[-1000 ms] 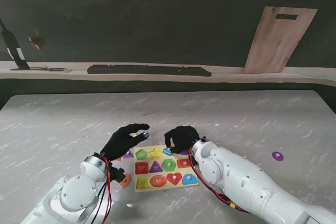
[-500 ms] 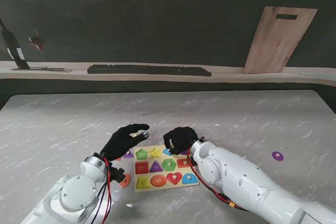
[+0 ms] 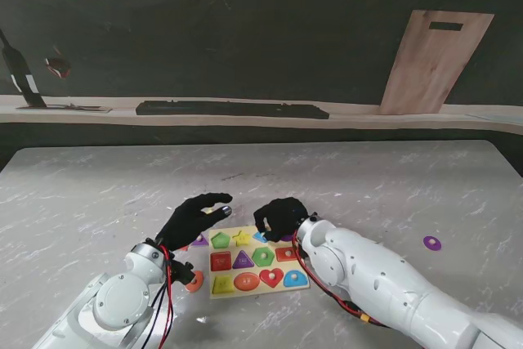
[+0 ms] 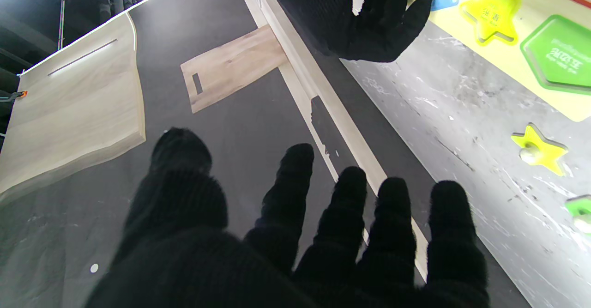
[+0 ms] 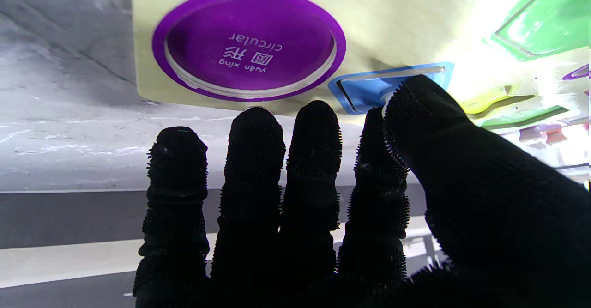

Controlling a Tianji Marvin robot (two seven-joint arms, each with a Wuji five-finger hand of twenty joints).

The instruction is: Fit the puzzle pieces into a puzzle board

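On the left of the stand's view, our left hand (image 3: 189,217) hovers over the marble surface (image 3: 98,194) just beside the left edge of the puzzle board (image 3: 282,285), palm facing sideways, its fingers (image 4: 295,192) spread apart and holding nothing. An orange piece (image 3: 194,281) lies on the surface near the board's near-left corner, close to our left wrist, and a purple piece (image 3: 199,240) peeks out at the board's left edge. The left wrist view shows a loose yellow star (image 4: 538,148) lying on the surface beside the board, apart from it, while the yellow star (image 4: 489,10) and green pentagon (image 4: 558,54) slots on the board are empty.

The board lies flat on the surface between our 2 arms, with coloured shapes in rows. Our right hand (image 3: 280,217) is curled over the board's far edge. In the right wrist view its thumb and index finger meet at the small knob of a blue piece (image 5: 369,88), which sits at its recess next to the purple circular slot (image 5: 249,45); whether the piece is fully seated we cannot tell. The other 3 fingers (image 5: 258,169) are held close together, pointing past the board's edge.

Well to the right, a purple piece (image 3: 431,243) lies alone on the surface
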